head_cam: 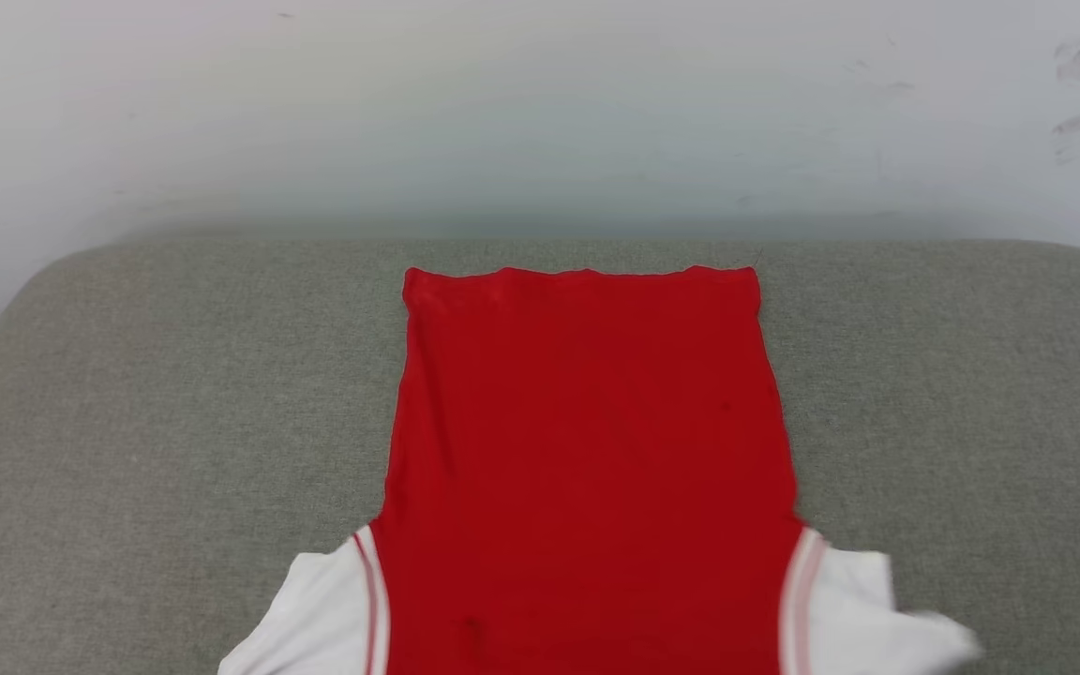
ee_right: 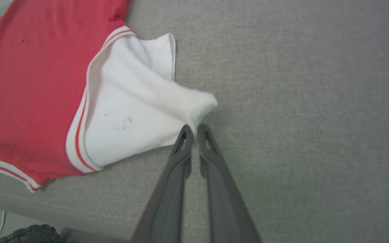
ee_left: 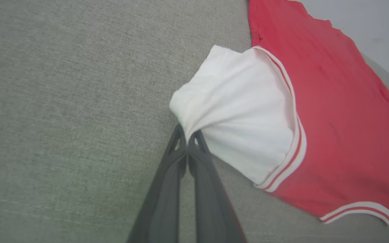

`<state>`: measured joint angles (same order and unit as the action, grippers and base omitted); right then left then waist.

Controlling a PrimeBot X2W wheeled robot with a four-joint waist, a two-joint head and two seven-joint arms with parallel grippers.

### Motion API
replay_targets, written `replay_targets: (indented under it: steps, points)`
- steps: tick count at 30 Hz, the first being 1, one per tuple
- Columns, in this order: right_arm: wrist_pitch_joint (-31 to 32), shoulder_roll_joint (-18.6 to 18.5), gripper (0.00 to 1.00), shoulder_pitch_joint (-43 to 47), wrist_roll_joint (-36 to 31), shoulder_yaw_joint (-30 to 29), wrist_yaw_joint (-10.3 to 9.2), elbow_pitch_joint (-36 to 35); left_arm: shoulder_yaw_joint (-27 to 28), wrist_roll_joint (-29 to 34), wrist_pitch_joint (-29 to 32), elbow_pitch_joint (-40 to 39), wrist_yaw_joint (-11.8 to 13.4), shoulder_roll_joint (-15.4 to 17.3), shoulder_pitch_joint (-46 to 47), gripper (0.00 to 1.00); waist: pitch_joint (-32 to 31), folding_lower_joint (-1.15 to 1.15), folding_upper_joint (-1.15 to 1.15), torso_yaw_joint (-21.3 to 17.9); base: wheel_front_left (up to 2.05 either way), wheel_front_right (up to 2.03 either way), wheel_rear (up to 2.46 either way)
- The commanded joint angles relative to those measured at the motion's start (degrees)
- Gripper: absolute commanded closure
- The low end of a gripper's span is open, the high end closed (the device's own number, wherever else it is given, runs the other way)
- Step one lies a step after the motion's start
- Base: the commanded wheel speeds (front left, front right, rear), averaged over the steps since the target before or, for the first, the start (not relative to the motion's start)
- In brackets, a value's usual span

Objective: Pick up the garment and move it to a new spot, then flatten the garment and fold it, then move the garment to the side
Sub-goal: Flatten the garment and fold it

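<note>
If the right gripper (ee_right: 194, 130), nearly closed at a sleeve (ee_right: 130, 111) tip, slips while the left gripper (ee_left: 187, 136) clamps the garment (head_cam: 587, 450), the garment skews.

Bare cushion (head_cam: 127, 422) flanks the garment (head_cam: 587, 450) — wall (head_cam: 540, 112) behind.

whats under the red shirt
The garment lies flat on the grey cushion, which shows on both sides. The patch beneath the cloth is covered, so nothing more can be told there.
</note>
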<state>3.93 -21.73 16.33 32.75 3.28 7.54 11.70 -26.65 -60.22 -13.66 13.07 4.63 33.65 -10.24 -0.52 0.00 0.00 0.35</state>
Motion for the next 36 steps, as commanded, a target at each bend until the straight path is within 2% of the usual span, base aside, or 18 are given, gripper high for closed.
replay_targets:
  steps: [1, 9, 16, 20, 28, 31, 36]
  points:
    - [-0.4, 0.5, 0.0, -1.6, 0.5, -0.9, -0.1, -1.3, 0.1, 0.7, -0.4, -0.3, 0.5, -0.3, 0.7, 1.0, 0.1, 0.0, 0.0, 0.0, 0.0, 0.0, 0.0]
    - [-0.2, -3.2, 0.0, -10.0, -0.7, -5.8, -0.09, -9.8, 0.2, 3.6, -1.1, -3.5, 1.7, -1.6, 2.2, 1.0, 2.5, 0.0, 0.0, 1.4, 0.0, 0.0, 0.0]
    - [7.7, -8.4, 0.0, -28.0, -0.7, -6.7, -0.09, -14.7, -0.4, 7.7, -1.3, -7.2, 2.0, -3.0, 6.9, 1.0, 8.5, 0.0, 0.0, 5.2, 0.0, 0.0, 0.0]
    - [15.2, -10.4, 0.0, -40.8, -1.4, -3.5, -0.09, -12.6, -0.5, 9.9, -1.4, -8.6, 1.6, -4.3, 10.2, 1.0, 13.0, 0.0, 0.0, 7.8, 0.0, 0.0, 0.0]
    - [38.1, -12.3, 0.0, -64.8, -4.1, 5.8, -0.08, 0.3, -0.4, 13.9, -1.6, -9.7, -0.3, -8.4, 16.2, 1.0, 22.3, 0.0, 0.0, 12.2, 0.0, 0.0, 0.0]
    - [46.8, -12.4, 0.0, -72.2, -4.7, 8.3, -0.09, 4.9, 0.1, 15.7, -1.6, -10.1, -1.4, -10.4, 18.3, 1.0, 25.8, 0.0, 0.0, 13.8, 0.0, 0.0, 0.0]
    - [57.8, -12.4, 0.0, -79.9, -5.3, 11.9, -0.1, 11.1, 1.3, 18.6, -1.7, -10.0, -3.3, -13.8, 20.8, 1.0, 30.4, 0.0, 0.0, 15.7, 0.0, 0.0, 0.0]
